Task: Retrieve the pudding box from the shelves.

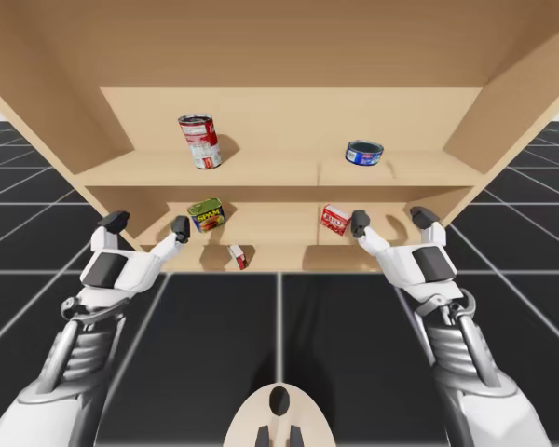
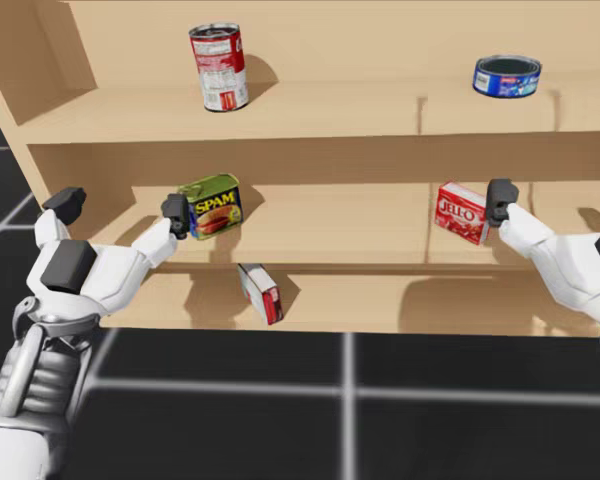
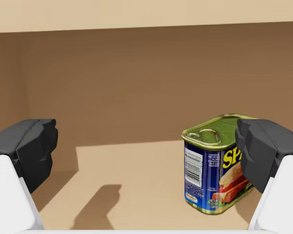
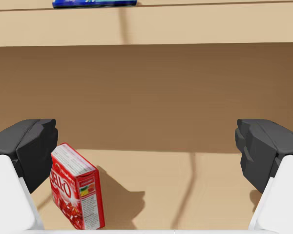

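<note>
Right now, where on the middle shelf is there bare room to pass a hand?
The middle shelf has a broad bare stretch between the blue can and the red box. Also bare: between that can and the side wall, and beside the red box, ahead of my right gripper. Crowded at the can and box.

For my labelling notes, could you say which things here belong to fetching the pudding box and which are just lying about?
Job: red box by my open right pincer; perhaps instead the red-and-white box below; shelves.
Lying about: tall red can; flat blue can; meat tin by my left pincer.
</note>
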